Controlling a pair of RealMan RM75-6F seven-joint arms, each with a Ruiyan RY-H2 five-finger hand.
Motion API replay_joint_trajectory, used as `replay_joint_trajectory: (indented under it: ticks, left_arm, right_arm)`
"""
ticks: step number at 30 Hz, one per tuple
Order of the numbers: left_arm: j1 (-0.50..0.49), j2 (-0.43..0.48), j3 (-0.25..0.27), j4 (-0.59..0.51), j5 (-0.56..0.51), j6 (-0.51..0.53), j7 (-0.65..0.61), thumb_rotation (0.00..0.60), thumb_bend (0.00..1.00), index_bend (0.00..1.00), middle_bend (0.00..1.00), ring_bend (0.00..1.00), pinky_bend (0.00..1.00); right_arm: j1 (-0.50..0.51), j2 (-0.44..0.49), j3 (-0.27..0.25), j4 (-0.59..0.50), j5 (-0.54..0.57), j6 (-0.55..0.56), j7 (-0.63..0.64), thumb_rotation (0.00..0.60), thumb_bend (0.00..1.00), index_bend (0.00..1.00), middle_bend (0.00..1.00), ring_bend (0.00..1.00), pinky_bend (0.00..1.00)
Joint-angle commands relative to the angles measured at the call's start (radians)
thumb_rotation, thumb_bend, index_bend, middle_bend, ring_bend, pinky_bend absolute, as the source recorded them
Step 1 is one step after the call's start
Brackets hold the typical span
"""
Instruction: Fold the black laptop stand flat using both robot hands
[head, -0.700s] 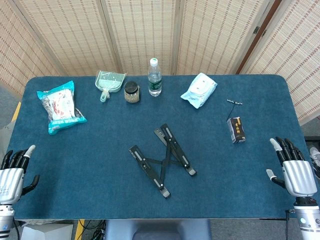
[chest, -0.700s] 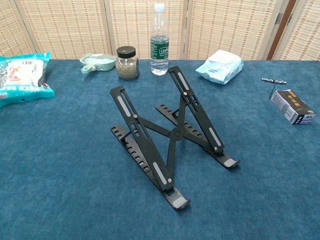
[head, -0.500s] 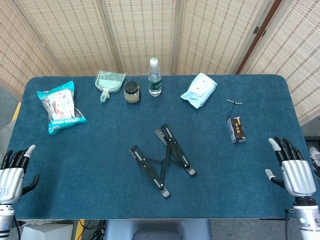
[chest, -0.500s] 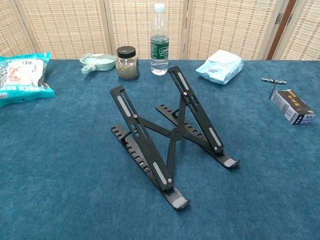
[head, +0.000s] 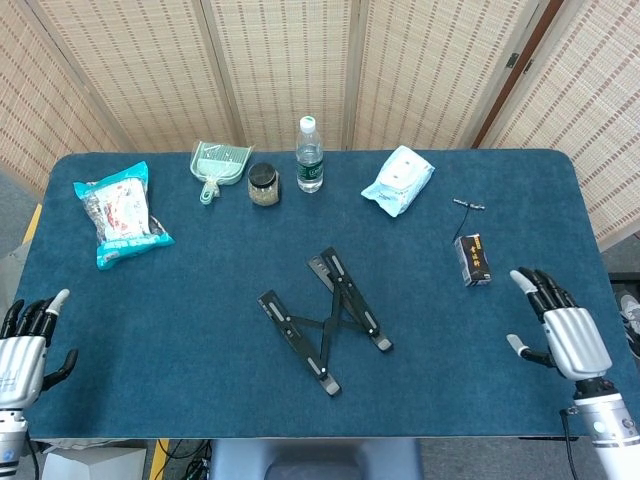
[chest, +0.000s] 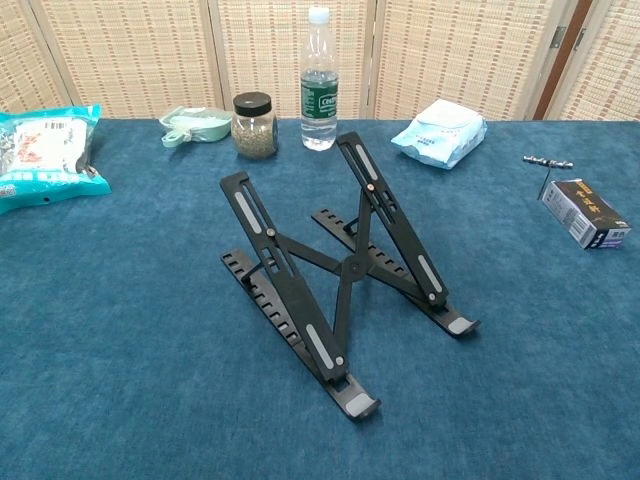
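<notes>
Currently, the black laptop stand (head: 325, 320) is being presented mid-bench, still raised, rails running diagonally, roughly midway between the spread, empty left hand (head: 22, 352) and right hand (head: 562, 330).

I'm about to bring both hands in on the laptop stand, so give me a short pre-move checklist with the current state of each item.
1. Laptop stand within view and unobstructed: ok, it sits mid-table, propped open, nothing on it.
2. Left hand free: ok, fingers apart, holding nothing, at the table's near left edge.
3. Right hand free: ok, fingers apart, empty, over the table's right side.
4. Right hand's path clear: cannot tell for sure; the small dark box lies near a straight line to the stand.
5. Left hand's path clear: ok, only bare blue cloth between it and the stand.
6. Stand's hinge locks released: cannot tell.
</notes>
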Motion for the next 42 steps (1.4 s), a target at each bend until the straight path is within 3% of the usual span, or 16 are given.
replay_joint_trajectory:
  ticks: [1,10,16,25,42]
  left_arm:
    - [0.002,0.001,0.001,-0.001,0.002,0.002,-0.002,0.600,0.33,0.03,0.14,0.12,0.00]
    - [0.005,0.007,0.005,-0.004,0.007,0.004,-0.012,0.600,0.33,0.03,0.14,0.12,0.00]
    - [0.003,0.006,0.009,0.007,0.015,-0.001,-0.018,0.600,0.33,0.03,0.14,0.12,0.00]
    - [0.010,0.009,0.011,0.011,0.018,0.008,-0.029,0.600,0.33,0.03,0.14,0.12,0.00]
    - [0.002,0.008,0.015,0.004,0.028,-0.004,-0.023,0.600,0.33,0.03,0.14,0.12,0.00]
  right_arm:
    - [0.078,0.058,0.008,-0.043,-0.012,-0.113,0.156,0.600,0.19,0.01,0.10,0.01,0.18]
    - [0.227,0.104,0.042,-0.076,-0.005,-0.313,0.551,0.600,0.14,0.00,0.08,0.01,0.18]
    - [0.344,0.075,0.063,-0.021,-0.013,-0.442,0.800,0.600,0.10,0.00,0.09,0.01,0.18]
    - [0.470,-0.042,0.083,0.091,0.017,-0.565,0.947,0.600,0.08,0.00,0.15,0.04,0.18]
    - [0.649,-0.242,0.102,0.282,0.017,-0.678,1.128,0.600,0.08,0.02,0.18,0.06,0.18]
